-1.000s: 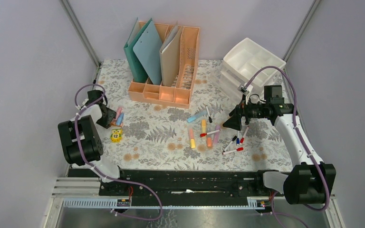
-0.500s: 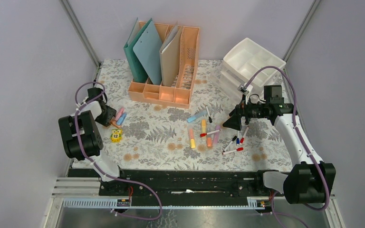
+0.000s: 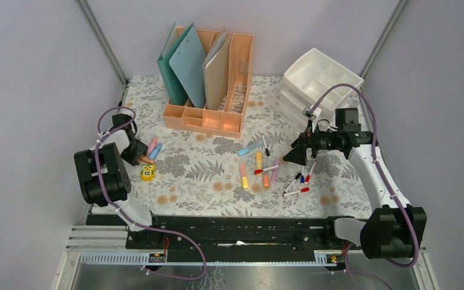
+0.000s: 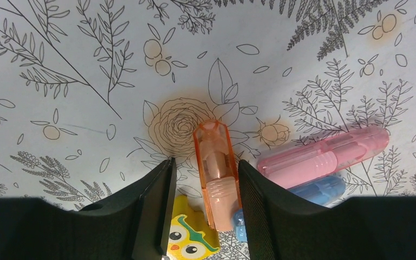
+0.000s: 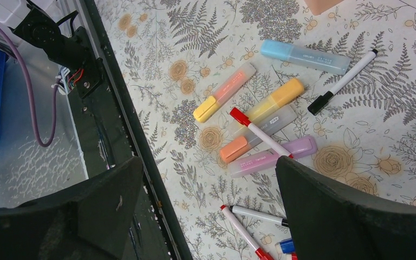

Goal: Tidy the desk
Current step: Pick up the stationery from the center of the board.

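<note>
Your desk is the fern-and-flower cloth top spread in front of both arm bases, grey walls on three sides. At its back stands the peach file rack, holding teal folders and a beige folder; the white drawer unit sits at the back right corner. Your left gripper is down low at the desk's left edge, jaws about half spread around an orange highlighter that lies on the cloth. The right finger sits against it and the left finger shows a gap, so it is straddled, not clamped. Just right of it lie a pink highlighter and a blue highlighter, side by side and touching. A yellow owl figure sits between the fingers, near the orange one's base. Your right gripper hangs above the right-centre of the desk with its jaws spread wide and nothing in them. Under it is loose clutter: a pale blue highlighter, a black-capped marker just beside it, a yellow highlighter, a purple highlighter, and a red-capped marker lying across the pile. More thin pens lie nearer the desk's front edge. The two groups of clutter are well apart.
</note>
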Tool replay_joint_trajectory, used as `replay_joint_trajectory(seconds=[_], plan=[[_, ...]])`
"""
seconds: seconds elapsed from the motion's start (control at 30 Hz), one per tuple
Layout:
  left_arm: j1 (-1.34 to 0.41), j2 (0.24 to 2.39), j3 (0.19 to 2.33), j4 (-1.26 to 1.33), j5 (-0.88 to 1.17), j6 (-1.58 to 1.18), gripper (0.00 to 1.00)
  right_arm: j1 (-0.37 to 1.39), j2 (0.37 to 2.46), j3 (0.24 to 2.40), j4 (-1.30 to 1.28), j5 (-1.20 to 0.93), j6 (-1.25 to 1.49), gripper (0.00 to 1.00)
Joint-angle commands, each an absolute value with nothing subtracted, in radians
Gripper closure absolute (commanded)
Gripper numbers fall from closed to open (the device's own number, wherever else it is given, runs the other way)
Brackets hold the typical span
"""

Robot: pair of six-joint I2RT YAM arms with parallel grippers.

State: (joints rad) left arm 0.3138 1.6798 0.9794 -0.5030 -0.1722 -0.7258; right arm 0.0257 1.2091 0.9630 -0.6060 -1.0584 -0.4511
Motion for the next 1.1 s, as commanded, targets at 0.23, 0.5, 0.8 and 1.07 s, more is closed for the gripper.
replay_joint_trajectory(seconds=[0.23, 0.5, 0.8, 1.07], plan=[[0.268, 1.813, 1.096, -0.636, -0.224, -0.705, 0.52, 0.025, 1.191, 0.970, -0.577, -1.075, -0.445, 0.00], [0.190, 1.861, 1.166, -0.635, -0.222, -0.752, 0.77, 0.025, 1.185, 0.968, -0.577, -1.076, -0.446, 0.00], [0.139, 1.788, 1.167, -0.482, 0.044, -0.690, 0.94, 0.025, 1.185, 0.968, -0.577, -1.077, -0.446, 0.00], [0.108, 1.624, 1.012, -0.376, 0.240, -0.606, 1.00, 0.025, 1.195, 0.957, -0.552, -1.114, -0.415, 0.00]])
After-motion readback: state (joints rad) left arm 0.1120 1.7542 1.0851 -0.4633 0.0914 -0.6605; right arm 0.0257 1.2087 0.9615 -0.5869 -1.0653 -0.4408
